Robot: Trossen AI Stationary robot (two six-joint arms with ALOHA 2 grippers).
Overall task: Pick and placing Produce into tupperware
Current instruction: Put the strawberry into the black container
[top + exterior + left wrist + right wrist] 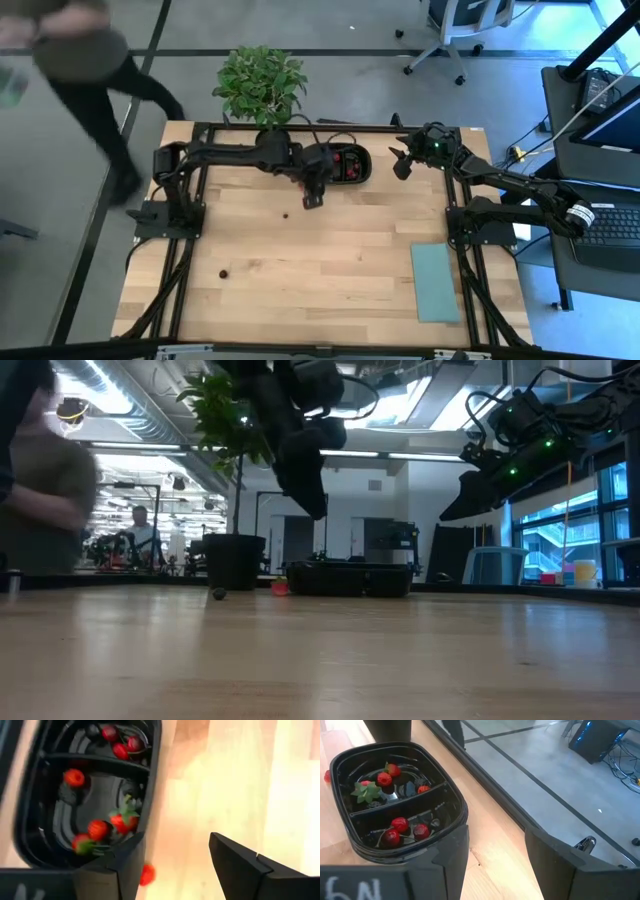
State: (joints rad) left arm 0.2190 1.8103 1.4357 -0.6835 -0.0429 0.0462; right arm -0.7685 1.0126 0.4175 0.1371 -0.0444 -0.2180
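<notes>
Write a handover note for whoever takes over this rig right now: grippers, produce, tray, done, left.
Left gripper: open, empty, just beside the black tray.
Right gripper: open, empty, raised on the tray's other side.
Done: red and dark berries lie in both tray compartments.
Left: one red berry on the table against the tray's rim; two dark berries on the wood, one mid-table, one farther out.

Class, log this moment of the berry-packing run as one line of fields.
left end effector: open, empty, beside tray | right end effector: open, waiting near tray | berries: both compartments | loose berries: on table
</notes>
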